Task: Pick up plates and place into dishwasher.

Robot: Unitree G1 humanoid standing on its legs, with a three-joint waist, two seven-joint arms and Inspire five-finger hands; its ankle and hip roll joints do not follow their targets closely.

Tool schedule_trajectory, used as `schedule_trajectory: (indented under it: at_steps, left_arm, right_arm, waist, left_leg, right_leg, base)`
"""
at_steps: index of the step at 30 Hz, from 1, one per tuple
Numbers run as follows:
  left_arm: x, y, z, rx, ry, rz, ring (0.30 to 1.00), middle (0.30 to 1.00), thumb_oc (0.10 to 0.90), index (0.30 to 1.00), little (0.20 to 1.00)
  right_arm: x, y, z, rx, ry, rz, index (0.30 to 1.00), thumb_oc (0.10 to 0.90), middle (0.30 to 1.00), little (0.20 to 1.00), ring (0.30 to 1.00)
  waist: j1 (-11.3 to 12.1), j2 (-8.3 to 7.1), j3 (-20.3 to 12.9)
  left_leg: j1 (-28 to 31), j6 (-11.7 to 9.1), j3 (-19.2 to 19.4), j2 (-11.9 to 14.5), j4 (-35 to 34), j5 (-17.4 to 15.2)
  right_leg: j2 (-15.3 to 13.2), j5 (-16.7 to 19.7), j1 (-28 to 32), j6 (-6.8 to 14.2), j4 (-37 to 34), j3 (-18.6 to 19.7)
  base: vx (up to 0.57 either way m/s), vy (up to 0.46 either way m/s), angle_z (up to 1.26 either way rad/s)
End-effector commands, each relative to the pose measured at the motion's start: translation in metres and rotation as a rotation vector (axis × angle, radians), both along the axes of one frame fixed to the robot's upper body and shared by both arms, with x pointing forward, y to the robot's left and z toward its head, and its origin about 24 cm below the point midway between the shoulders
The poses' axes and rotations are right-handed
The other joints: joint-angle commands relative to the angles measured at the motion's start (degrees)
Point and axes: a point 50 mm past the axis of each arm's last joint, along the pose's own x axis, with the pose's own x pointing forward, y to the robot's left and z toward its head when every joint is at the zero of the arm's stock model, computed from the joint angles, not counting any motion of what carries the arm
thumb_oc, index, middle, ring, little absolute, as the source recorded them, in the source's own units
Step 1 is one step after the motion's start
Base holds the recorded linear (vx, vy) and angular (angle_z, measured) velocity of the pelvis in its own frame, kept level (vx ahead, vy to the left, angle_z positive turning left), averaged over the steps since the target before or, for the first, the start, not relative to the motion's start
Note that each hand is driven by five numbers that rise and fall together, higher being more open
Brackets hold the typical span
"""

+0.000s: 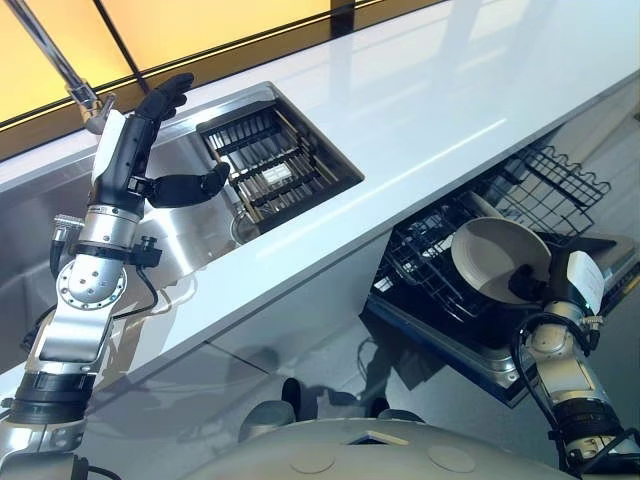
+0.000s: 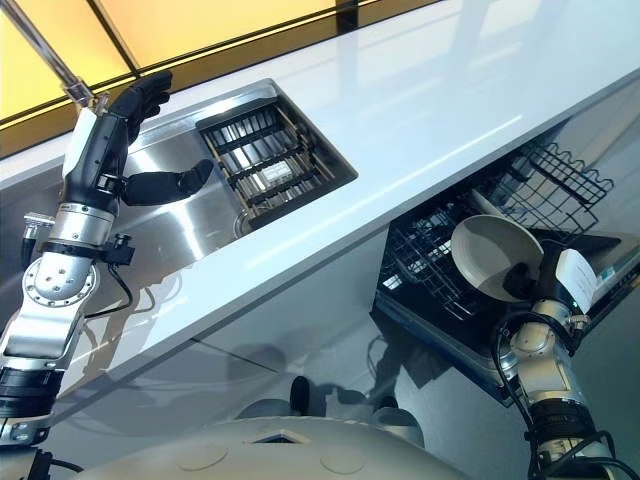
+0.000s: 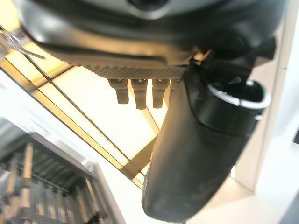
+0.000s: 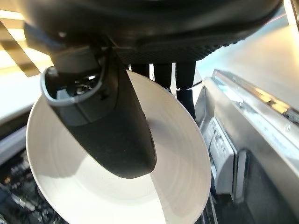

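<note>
While the right robot hand [image 1: 540, 283] pinches a white plate [image 1: 497, 256] between its thumb and fingers, the plate hangs tilted over the black wire rack [image 1: 440, 262] of the open dishwasher [image 1: 478, 352]. The thumb lies across the plate's hollow face and the fingers [image 4: 186, 79] reach behind it from its near rim, so the robot hand is clamped on the plate. The rack sits directly beneath and beyond this robot hand, pulled out from under the white desk [image 1: 420, 120].

The left robot hand [image 1: 140, 140] is raised above the steel sink [image 1: 190, 215] with its fingers straight and apart from the thumb, holding nothing. A slatted drain tray [image 1: 268, 160] lies in the sink just past its thumb.

Step in hand, by judgement: placement. The plate has been lifted and carried to the dishwasher but is not yet seated in the rack.

Next move, by judgement:
1. Turn the plate toward upright so that its rim lines up with a slot between the rack wires.
2. Lower the plate until the rim rests in the rack.
3. Spread thumb and fingers only after the plate is supported.

Caution: a plate released while tilted may slide or strike the wires. Whether another dish already occupies the rack near the robot hand cannot be told.
</note>
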Motion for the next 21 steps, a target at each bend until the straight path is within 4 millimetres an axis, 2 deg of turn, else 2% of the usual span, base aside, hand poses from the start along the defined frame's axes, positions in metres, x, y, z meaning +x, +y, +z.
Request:
schedule_trajectory:
  at_steps: [1,5,11,21]
  left_arm:
    - [0.004,-0.002,0.037,-0.006,-0.187,-0.02,0.9,0.9,0.8,0.9,0.9]
    - [0.007,-0.007,0.034,-0.011,-0.173,-0.031,0.9,0.9,0.8,0.9,0.9]
    - [0.009,-0.012,0.03,-0.016,-0.145,-0.067,0.9,0.9,0.8,0.9,0.9]
    - [0.011,-0.02,0.027,-0.021,-0.109,-0.117,0.9,0.9,0.8,0.9,0.9]
  right_arm:
    - [0.046,0.003,0.048,-0.104,-0.177,0.046,0.3,0.1,0.3,0.2,0.3]
    - [0.052,0.009,0.043,-0.099,-0.143,0.037,0.3,0.1,0.3,0.2,0.3]
    - [0.056,0.008,0.028,-0.118,-0.045,-0.016,0.3,0.1,0.3,0.2,0.3]
    - [0.065,0.03,0.008,-0.126,0.109,0.036,0.3,0.1,0.3,0.2,0.3]
  waist:
    - [1.2,-0.94,-1.7]
    - [2.1,-0.57,-1.5]
    - [3.7,-0.03,-1.4]
    - [5.1,0.2,-1.8]
  left_leg:
    - [2.6,2.3,1.0,-3.1,0.4,-5.6]
    - [2.6,2.3,0.3,-3.3,0.4,-5.5]
    - [2.7,2.3,-1.1,-3.6,0.4,-5.3]
    - [3.5,2.8,-2.4,-4.1,0.4,-5.5]
  right_leg:
    - [2.4,-0.6,-1.3,-0.5,2.6,0.3]
    - [2.1,-0.6,-1.0,-0.5,2.5,-0.1]
    - [1.8,-0.7,-0.2,-0.6,2.3,-0.7]
    - [1.2,-0.5,0.8,-0.4,2.0,-1.0]
  base:
    - [0.02,0.025,0.08]
    - [0.02,0.028,0.1]
    - [0.03,0.036,0.22]
    - [0.04,0.028,0.12]
